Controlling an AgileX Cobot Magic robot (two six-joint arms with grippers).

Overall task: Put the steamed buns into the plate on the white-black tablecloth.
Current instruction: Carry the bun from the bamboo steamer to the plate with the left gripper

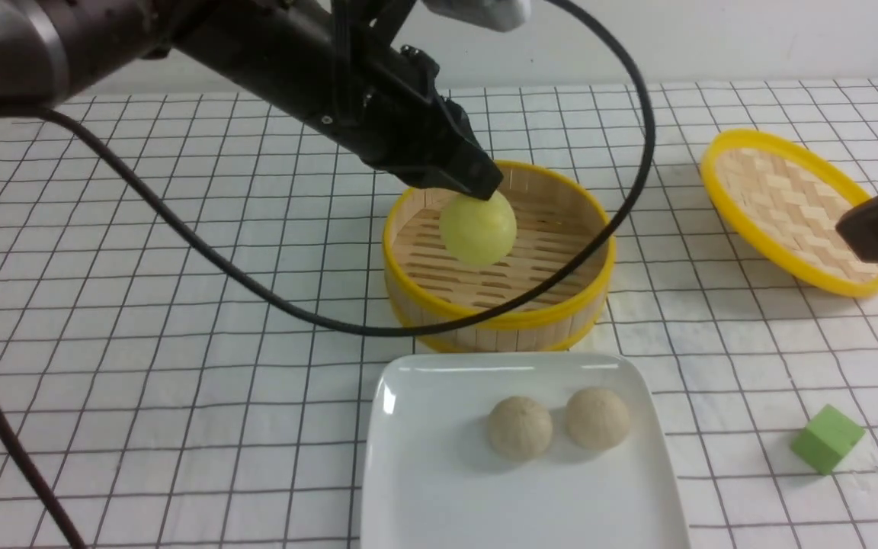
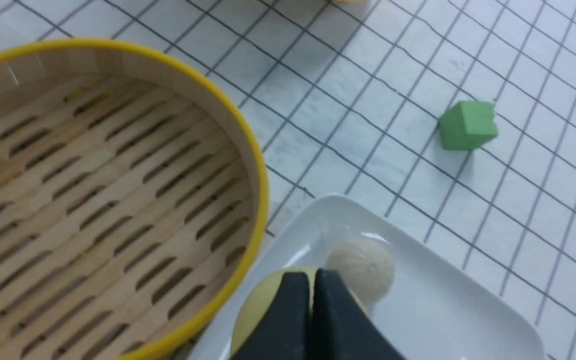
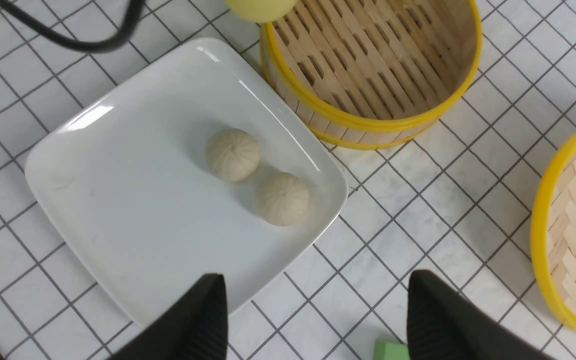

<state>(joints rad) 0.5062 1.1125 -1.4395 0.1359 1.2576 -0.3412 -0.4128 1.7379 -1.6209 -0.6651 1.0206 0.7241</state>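
My left gripper (image 1: 481,191) is shut on the yellow steamed bun (image 1: 478,227) and holds it in the air above the bamboo steamer basket (image 1: 496,320). In the left wrist view the black fingers (image 2: 293,310) cover most of the yellow bun (image 2: 253,312). Two pale beige buns (image 1: 520,427) (image 1: 597,416) lie side by side on the white plate (image 1: 439,457), which sits on the white-black tablecloth (image 1: 180,305) just in front of the basket. They also show in the right wrist view (image 3: 232,153) (image 3: 283,198). My right gripper (image 3: 313,305) is open and empty, high at the right.
A yellow-rimmed woven lid (image 1: 789,210) lies at the far right, partly behind my right gripper. A green cube (image 1: 827,439) sits on the cloth right of the plate. A black cable (image 1: 256,286) hangs from the left arm across the basket.
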